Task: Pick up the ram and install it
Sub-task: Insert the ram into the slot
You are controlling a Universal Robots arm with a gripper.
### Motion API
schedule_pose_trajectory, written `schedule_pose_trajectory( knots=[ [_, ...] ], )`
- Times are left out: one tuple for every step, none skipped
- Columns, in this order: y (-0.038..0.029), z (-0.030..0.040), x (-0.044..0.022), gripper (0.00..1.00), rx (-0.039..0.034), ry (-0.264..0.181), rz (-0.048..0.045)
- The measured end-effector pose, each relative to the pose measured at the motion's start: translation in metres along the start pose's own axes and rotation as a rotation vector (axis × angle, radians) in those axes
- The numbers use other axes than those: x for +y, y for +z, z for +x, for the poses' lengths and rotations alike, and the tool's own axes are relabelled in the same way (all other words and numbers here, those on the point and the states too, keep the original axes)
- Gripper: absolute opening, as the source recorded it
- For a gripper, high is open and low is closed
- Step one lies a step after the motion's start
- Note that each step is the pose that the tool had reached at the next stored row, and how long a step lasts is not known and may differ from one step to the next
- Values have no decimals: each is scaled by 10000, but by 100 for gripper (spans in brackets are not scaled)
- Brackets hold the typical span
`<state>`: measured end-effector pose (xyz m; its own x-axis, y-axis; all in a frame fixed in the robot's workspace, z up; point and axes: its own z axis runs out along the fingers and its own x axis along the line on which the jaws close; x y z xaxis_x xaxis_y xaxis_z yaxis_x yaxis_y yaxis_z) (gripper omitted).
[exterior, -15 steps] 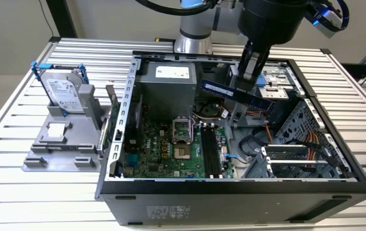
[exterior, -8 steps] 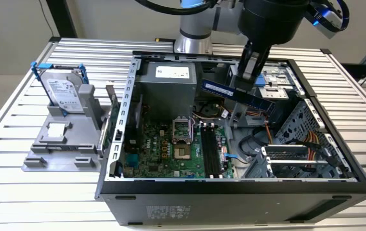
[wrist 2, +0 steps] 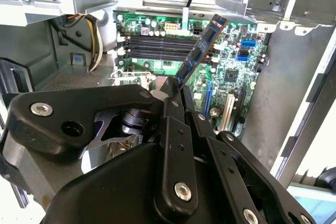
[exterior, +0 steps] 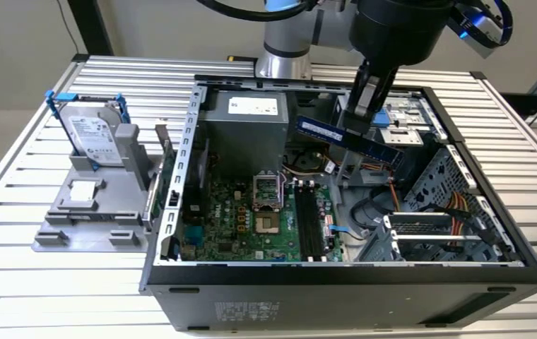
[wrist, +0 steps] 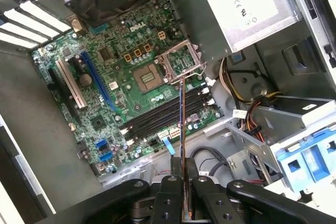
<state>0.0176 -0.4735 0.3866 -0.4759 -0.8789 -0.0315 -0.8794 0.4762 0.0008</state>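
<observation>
1. Since the ram (exterior: 349, 140) is already up in the air, I'd call the pick-up half done. It hangs tilted over the far part of the open computer case (exterior: 344, 275), well clear of the board.
2. The gripper (exterior: 363, 127) has its fingers clamped tight on the middle of the stick. In both wrist views the ram (wrist 2: 202, 51) (wrist: 182, 124) pokes out from between them.
3. Install half isn't done, I reckon: the black memory slots (exterior: 308, 219) on the motherboard (exterior: 240, 219) look empty and the ram isn't touching them.
4. The hard drive (exterior: 94, 134) stands outside the case, on the left.
</observation>
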Motion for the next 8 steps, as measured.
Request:
schedule_pose_trajectory(
  knots=[
    [0,0,0,0,0,42,1],
    [0,0,0,0,0,84,3],
    [0,0,0,0,0,125,4],
    [0,1,0,0,0,166,5],
    [0,1,0,0,0,206,6],
    [0,1,0,0,0,244,8],
    [0,1,0,0,0,282,9],
    [0,1,0,0,-1,325,10]
  ],
)
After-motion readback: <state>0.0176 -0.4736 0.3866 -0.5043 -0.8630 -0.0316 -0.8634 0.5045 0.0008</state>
